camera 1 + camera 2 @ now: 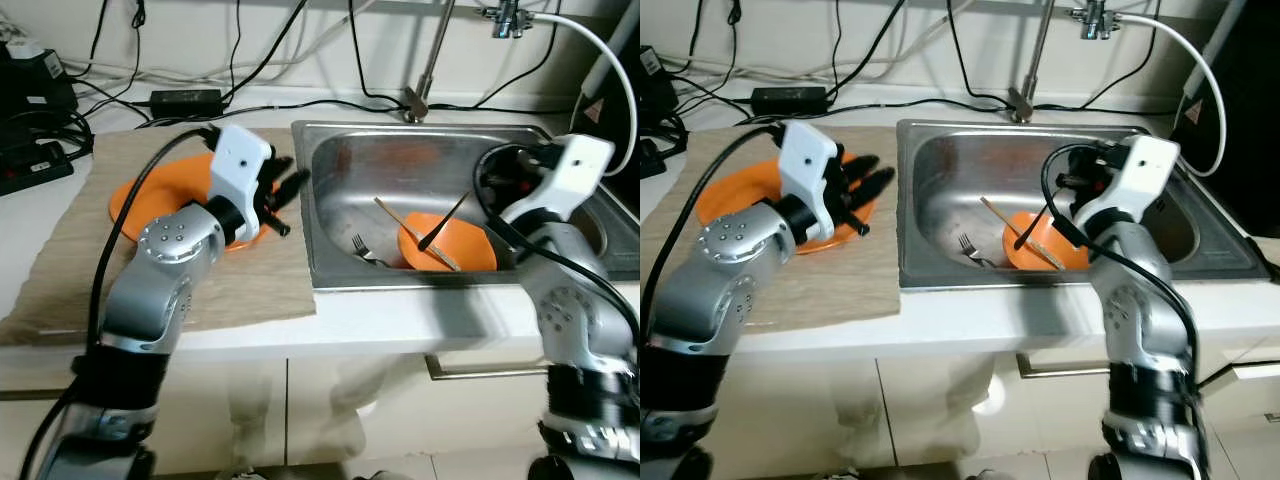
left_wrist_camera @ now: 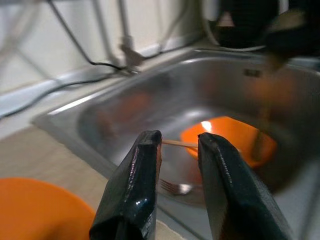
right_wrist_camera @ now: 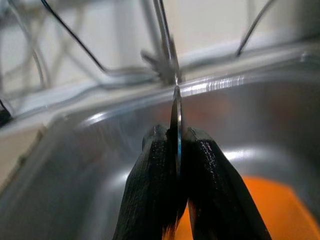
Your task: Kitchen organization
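A stainless steel sink (image 1: 330, 200) is set in a white counter, with a tap (image 1: 430, 60) rising behind it and black cables (image 1: 240, 70) trailing along the wall. An orange bowl (image 1: 470, 245) lies in the basin, a single wooden stick (image 1: 405, 225) resting across it and a metal fork (image 1: 365, 250) lying on the basin floor just beside it. To the left of the sink, a beige mat (image 1: 150, 290) is spread on the counter, and an orange plate (image 1: 150, 200) is seen on it, partly hidden by the left arm. A black power adapter (image 1: 185, 98) lies behind the mat.

The left gripper (image 2: 177, 150) is held above the plate's right edge, pointing towards the sink, its fingers slightly parted around nothing. The right gripper (image 3: 175, 145) is raised over the basin's right side, its fingers closed on a thin dark-handled utensil (image 1: 445, 222), whose far end is in the air above the bowl.
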Controlling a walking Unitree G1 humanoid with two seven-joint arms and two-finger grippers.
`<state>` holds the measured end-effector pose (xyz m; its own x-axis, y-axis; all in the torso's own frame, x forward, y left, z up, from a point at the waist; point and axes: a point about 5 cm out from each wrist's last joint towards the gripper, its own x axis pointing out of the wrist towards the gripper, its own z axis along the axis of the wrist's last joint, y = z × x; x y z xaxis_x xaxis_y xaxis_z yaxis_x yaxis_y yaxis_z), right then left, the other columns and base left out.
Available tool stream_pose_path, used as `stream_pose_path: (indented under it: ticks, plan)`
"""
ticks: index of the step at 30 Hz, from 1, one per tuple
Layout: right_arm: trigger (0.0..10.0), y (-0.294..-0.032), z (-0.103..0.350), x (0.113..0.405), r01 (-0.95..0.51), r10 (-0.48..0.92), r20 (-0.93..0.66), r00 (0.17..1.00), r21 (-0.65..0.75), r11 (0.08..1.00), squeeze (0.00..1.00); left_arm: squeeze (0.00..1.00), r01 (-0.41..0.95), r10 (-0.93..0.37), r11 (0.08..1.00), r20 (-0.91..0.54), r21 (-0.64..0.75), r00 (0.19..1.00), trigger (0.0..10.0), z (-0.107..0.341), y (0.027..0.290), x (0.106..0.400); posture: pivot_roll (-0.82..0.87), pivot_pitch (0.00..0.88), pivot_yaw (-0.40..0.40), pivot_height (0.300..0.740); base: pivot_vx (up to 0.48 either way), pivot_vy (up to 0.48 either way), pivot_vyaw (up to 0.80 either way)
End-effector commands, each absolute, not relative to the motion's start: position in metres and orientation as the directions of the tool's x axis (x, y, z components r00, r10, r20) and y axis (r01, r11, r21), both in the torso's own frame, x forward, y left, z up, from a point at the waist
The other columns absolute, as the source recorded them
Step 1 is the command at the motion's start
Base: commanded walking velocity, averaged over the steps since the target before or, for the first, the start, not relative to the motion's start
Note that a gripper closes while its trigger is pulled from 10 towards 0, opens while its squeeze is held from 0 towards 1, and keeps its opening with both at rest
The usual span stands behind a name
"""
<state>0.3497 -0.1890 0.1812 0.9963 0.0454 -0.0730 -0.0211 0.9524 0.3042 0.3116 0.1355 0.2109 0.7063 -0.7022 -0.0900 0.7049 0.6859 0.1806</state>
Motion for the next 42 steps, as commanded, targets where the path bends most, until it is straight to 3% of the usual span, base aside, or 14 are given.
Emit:
stream_pose_path:
  ticks: [1,5,6,13,24,25,26,28,29,42]
  plan:
    - [10.0,-0.188,0.176,0.358,-0.032,0.069,-0.112,0.991,0.307,0.951,0.00,0.00,0.766,-0.766,0.614,-0.090,0.188,0.636,10.0,0.216,0.131,0.304,0.01,0.021,-0.028,0.740,0.000,0.000,0.00]
    - [10.0,-0.184,0.163,0.373,-0.048,0.117,-0.200,0.973,0.320,0.946,0.00,0.00,0.816,-0.810,0.553,-0.122,0.167,0.573,10.0,0.217,0.132,0.297,0.01,0.022,-0.027,0.740,0.000,0.000,0.00]
    - [10.0,-0.183,0.156,0.383,-0.051,0.117,-0.269,0.956,0.242,0.969,0.00,0.00,0.831,-0.821,0.528,-0.145,0.176,0.553,10.0,0.216,0.133,0.294,0.02,0.026,-0.030,0.740,0.000,0.000,0.00]
    - [10.0,-0.180,0.161,0.399,-0.119,0.132,-0.335,0.933,0.060,0.991,0.00,0.00,0.833,-0.818,0.522,-0.167,0.184,0.550,10.0,0.214,0.137,0.292,0.03,0.038,-0.045,0.740,0.000,0.000,0.00]
    - [10.0,-0.172,0.142,0.397,-0.205,0.193,-0.450,0.872,0.023,0.978,0.00,0.00,0.829,-0.808,0.528,-0.193,0.182,0.557,10.0,0.212,0.140,0.286,0.05,0.068,-0.072,0.740,0.000,0.000,0.00]
    - [10.0,-0.172,0.137,0.395,-0.219,0.193,-0.466,0.863,-0.002,0.976,0.55,0.00,0.827,-0.804,0.532,-0.195,0.183,0.561,10.0,0.212,0.140,0.285,0.06,0.071,-0.076,0.740,0.000,0.000,0.00]
    - [10.0,-0.172,0.137,0.395,-0.219,0.193,-0.466,0.863,-0.002,0.976,0.55,0.00,0.827,-0.804,0.532,-0.195,0.183,0.561,10.0,0.212,0.140,0.285,0.06,0.071,-0.076,0.740,0.000,0.000,0.00]
    - [10.0,-0.171,0.133,0.393,-0.224,0.199,-0.473,0.858,0.002,0.974,0.72,0.00,0.823,-0.801,0.537,-0.194,0.182,0.566,10.0,0.212,0.141,0.285,0.06,0.074,-0.077,0.740,0.000,0.000,0.00]
    - [10.0,-0.171,0.131,0.392,-0.230,0.203,-0.477,0.855,0.002,0.973,0.99,0.00,0.819,-0.797,0.544,-0.192,0.182,0.572,10.0,0.213,0.141,0.285,0.06,0.074,-0.075,0.740,0.000,0.000,0.00]
    - [10.0,-0.172,0.141,0.396,-0.252,0.229,-0.427,0.875,0.004,0.968,1.00,0.00,0.777,-0.762,0.596,-0.165,0.201,0.627,10.0,0.222,0.146,0.295,0.06,0.065,-0.067,0.740,0.000,0.000,0.00]
